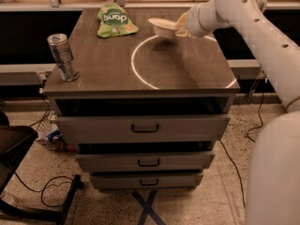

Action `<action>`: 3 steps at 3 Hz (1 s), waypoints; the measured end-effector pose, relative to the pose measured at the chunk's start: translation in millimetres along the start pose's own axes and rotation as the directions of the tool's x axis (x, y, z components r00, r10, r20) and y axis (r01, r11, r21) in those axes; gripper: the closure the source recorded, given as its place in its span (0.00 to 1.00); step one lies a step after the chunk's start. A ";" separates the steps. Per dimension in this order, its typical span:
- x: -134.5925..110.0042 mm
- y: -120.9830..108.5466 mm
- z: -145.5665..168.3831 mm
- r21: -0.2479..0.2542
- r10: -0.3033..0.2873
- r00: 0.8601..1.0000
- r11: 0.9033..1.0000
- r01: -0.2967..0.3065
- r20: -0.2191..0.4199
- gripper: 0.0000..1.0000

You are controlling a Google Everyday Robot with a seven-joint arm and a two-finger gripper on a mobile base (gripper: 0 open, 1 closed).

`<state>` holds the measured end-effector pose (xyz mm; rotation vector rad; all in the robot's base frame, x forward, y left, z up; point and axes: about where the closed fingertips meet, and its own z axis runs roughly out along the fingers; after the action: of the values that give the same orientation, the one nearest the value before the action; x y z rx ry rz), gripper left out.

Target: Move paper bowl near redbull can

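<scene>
Camera view: end effector pinches round flared paper bowl, far from slim metal redbull can.

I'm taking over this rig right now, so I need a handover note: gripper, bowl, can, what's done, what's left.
Gripper: at the back right of the cabinet top, shut on the right rim of the paper bowl.
Redbull can: upright at the front left corner, far from the bowl.
Green snack bag: back left, beside the bowl.
Done: bowl grasped.
Left: carry it to the can and set it down close by.
</scene>
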<state>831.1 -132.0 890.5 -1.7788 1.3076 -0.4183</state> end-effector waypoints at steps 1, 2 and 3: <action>-2.1 -24.8 -17.3 0.028 -0.084 0.996 0.996 0.085 -0.019 1.00; -18.6 -39.9 -39.0 0.061 -0.166 0.986 0.984 0.165 0.004 1.00; -49.2 -43.4 -67.2 0.102 -0.247 0.967 0.965 0.241 0.053 1.00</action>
<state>791.3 -114.5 973.7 -1.8636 1.0088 -0.5446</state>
